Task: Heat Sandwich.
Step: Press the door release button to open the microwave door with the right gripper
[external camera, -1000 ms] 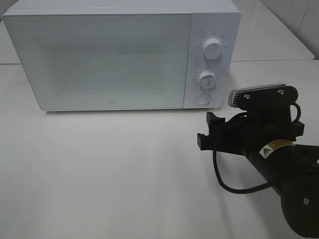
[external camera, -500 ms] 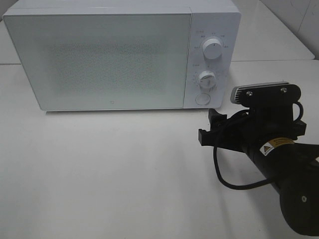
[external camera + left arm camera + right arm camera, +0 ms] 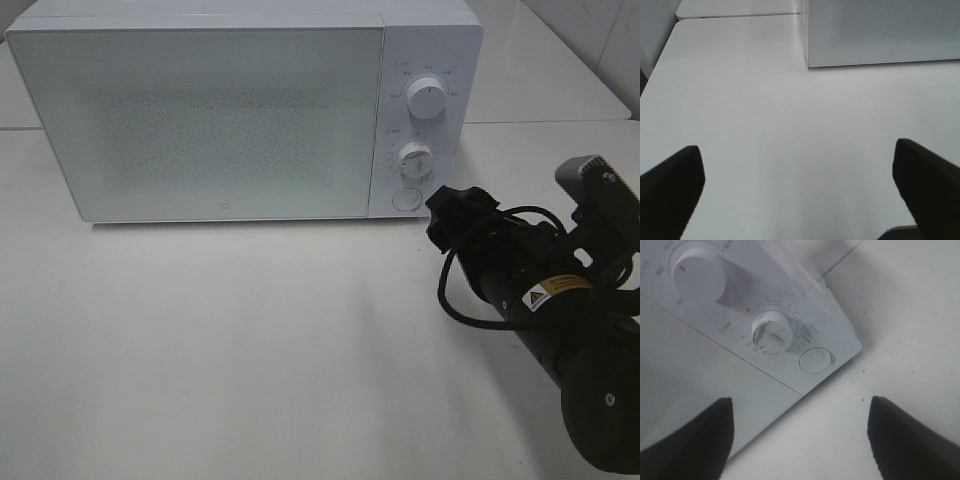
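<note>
Closing in on ctrl panel of the white boxy microwave (image 3: 200,110), frosted door shut. Right gripper (image 3: 445,215) sits just beside the round flush button (image 3: 405,199) under the lower white timer dial (image 3: 414,158), fingers spread w/ nothing btwn. Left gripper (image 3: 797,147) also released, over the white tabletop (image 3: 790,100). Sandwich not in any view; can't tell if it's inside. Next, prob: press button or grip dial, which needs fine aim. Vs a sec ago: right wrist rolled over, gripper moved up toward panel.
</note>
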Controlling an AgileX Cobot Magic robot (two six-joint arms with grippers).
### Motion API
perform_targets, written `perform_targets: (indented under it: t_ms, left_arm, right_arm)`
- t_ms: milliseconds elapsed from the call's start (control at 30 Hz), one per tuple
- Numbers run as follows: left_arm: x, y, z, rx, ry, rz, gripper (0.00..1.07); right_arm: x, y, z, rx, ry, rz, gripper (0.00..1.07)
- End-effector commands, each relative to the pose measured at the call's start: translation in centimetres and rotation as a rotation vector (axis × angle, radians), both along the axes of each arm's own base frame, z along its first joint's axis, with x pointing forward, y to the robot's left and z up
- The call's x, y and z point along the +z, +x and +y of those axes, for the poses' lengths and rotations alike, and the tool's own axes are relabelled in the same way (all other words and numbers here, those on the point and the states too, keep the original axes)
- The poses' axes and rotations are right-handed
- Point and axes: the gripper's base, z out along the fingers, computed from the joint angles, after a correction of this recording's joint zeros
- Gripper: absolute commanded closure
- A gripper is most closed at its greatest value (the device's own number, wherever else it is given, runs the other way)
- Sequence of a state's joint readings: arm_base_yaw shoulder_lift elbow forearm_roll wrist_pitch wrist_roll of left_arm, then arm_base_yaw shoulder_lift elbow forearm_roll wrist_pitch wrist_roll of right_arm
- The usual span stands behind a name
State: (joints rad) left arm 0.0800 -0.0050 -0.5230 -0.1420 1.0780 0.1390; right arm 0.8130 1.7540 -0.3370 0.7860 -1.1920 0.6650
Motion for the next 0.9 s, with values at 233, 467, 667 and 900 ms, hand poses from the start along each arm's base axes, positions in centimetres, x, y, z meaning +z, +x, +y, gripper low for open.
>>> perform_targets:
  t_ms: [233,467,667,900]
  left_arm:
    - [-0.08,-0.22,-0.03,-0.007,-0.002,-0.015,0.09]
    - [-0.08,-0.22,-0.03,-0.007,-0.002,-0.015,0.09]
    - [-0.08,-0.22,-0.03,-0.007,-0.002,-0.015,0.09]
    - [-0.08,-0.22,-0.03,-0.007,-0.002,-0.015,0.09]
  right_arm:
    - [0.23,0.09,0.19,-0.147,0.498,0.03,0.44]
    - [0.22,0.09,0.19,-0.22,0.737,0.055,0.71]
    - [0.1,0.05,0.2,-0.222,0.731,0.069,1.04]
    - [-0.24,-0.07,0.25,-0.23,0.725,0.107,1.07]
